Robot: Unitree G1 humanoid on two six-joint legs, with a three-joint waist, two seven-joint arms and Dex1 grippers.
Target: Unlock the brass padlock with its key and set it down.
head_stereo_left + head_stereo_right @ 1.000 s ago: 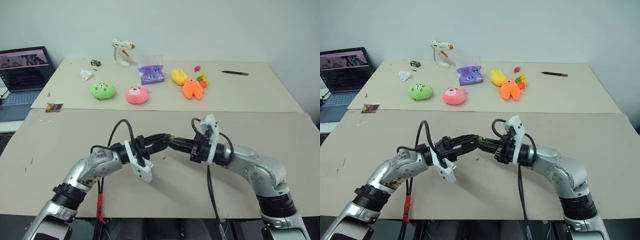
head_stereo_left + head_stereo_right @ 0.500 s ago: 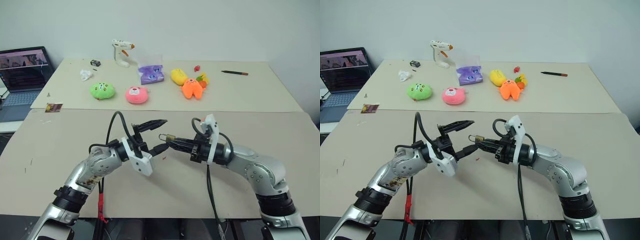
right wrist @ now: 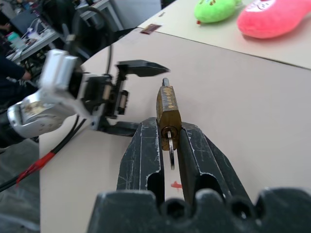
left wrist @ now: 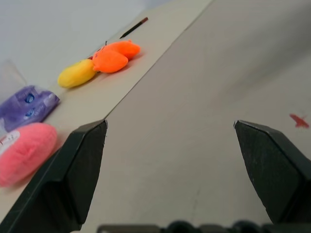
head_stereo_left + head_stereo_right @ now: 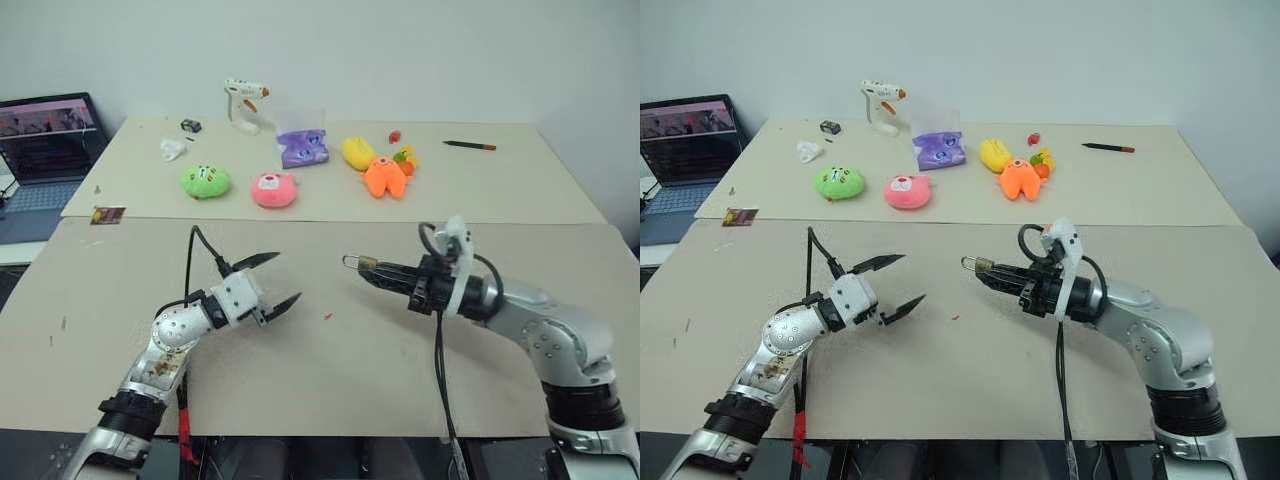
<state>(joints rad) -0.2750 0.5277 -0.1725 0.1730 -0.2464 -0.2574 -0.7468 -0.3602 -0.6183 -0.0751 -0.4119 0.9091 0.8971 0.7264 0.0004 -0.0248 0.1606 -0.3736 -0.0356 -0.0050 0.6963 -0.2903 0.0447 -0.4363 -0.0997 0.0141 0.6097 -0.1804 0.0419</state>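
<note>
padlock: the brass padlock (image 3: pixel 168 107) is sitting pinched between the right pincer (image 5: pixel 384 274) fingers, up in the air over the front bench (image 5: pixel 420 385), shackle poking out toward the left arm.
key: the key (image 3: pixel 171 150) is looking seated in the keyhole, hanging between the right fingers; can't really tell if the shackle is popped.
step: looks like the unlock part is still going and the set-down comes later.
next move: I'd guess closing the left pincer and moving it back in toward the lock while the right one keeps holding it up.
left pincer: the left pincer (image 5: pixel 272 283) is spread wide and gripping nothing, well apart from the lock.
arm pose: both forearms are reaching roughly level, angled toward each other.
</note>
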